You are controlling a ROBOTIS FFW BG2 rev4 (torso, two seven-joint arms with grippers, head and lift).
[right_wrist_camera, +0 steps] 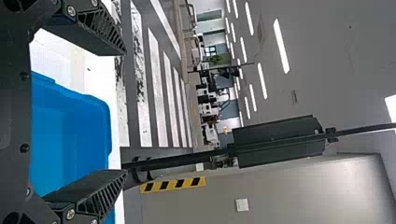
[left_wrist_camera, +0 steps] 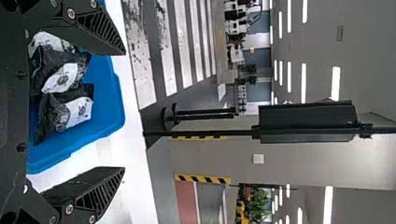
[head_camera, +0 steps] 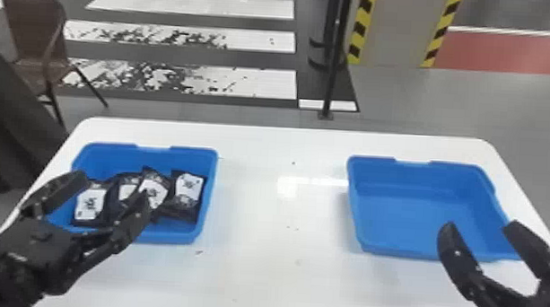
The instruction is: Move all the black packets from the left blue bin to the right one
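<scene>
Packets, perhaps four, all seem left to move from the blue bin beyond my wide-open, empty left gripper, my right gripper likewise agape and empty.

Blue: left bin, right bin. Black with white labels: packets. White: tabletop. Striped black and yellow: pillar edges. Striped white: dark floor.
</scene>
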